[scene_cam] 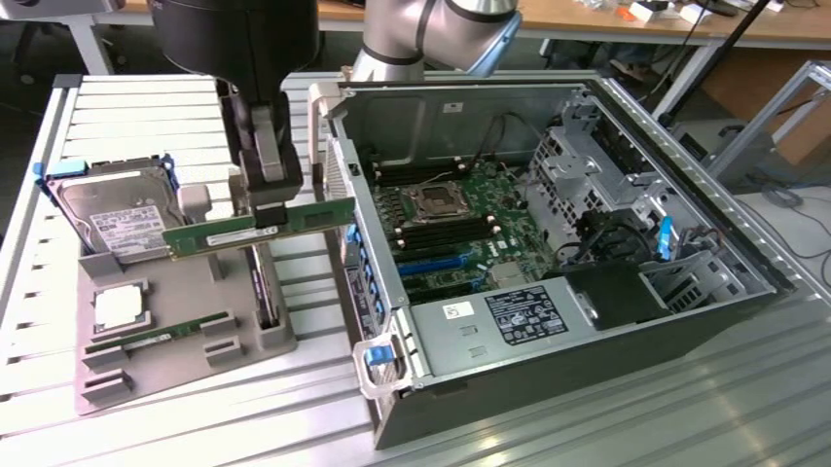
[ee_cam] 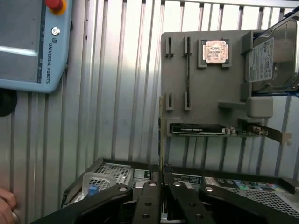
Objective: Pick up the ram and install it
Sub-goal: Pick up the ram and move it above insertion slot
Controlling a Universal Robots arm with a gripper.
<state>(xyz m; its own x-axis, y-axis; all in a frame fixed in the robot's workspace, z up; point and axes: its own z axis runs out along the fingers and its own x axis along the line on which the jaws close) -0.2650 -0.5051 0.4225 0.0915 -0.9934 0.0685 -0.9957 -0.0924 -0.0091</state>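
One ram (scene_cam: 208,236), held beside the case (scene_cam: 429,122)
The tool (scene_cam: 270,216) grips its middle (near level); best held square to the case's slots (scene_cam: 405,177).

Grey holder tray (scene_cam: 195,287) on slatted alu table (scene_cam: 311,423). HDD (scene_cam: 117,214) stands tilted at holder's far end, label showing. CPU chip (scene_cam: 117,307) lies flat in a holder pocket, near HDD. Dark exp. card (ee_cam: 196,129) on edge in holder slot. Open PC case (scene_cam: 559,399) just beside holder, exterior view's right; mobo (scene_cam: 474,233) w/ CPU socket (scene_cam: 435,202) inside. Teach pendant (ee_cam: 28,42) well apart from holder, same table.
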